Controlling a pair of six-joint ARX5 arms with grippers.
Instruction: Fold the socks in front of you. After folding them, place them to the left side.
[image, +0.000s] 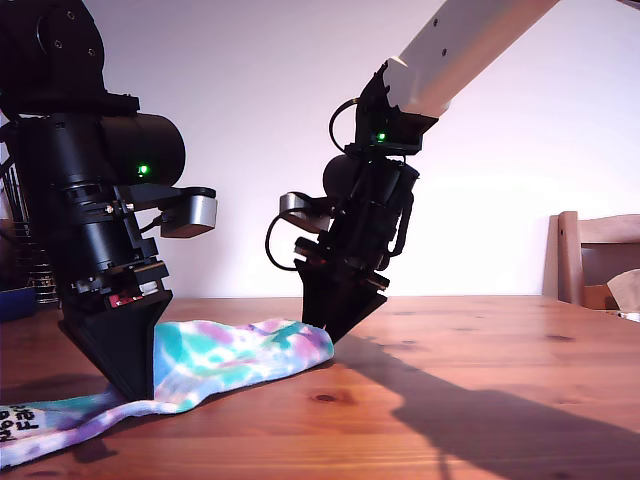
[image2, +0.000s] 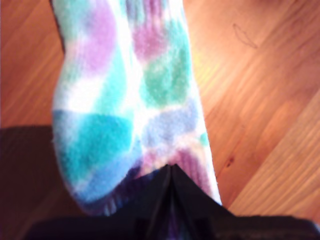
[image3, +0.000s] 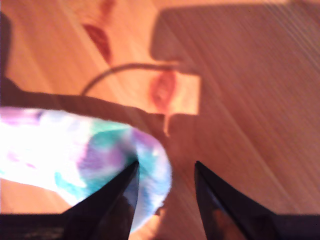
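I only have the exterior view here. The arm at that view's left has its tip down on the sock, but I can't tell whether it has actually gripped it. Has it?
Observer: Yes. The first wrist view shows my first gripper with its jaws shut on the tie-dye sock, which stretches away from it across the tabletop.
Operator: And the other arm, at the sock's far end?
Observer: That is my second gripper. In the second wrist view its jaws stand open. The sock's rounded end lies against one jaw and is not pinched.
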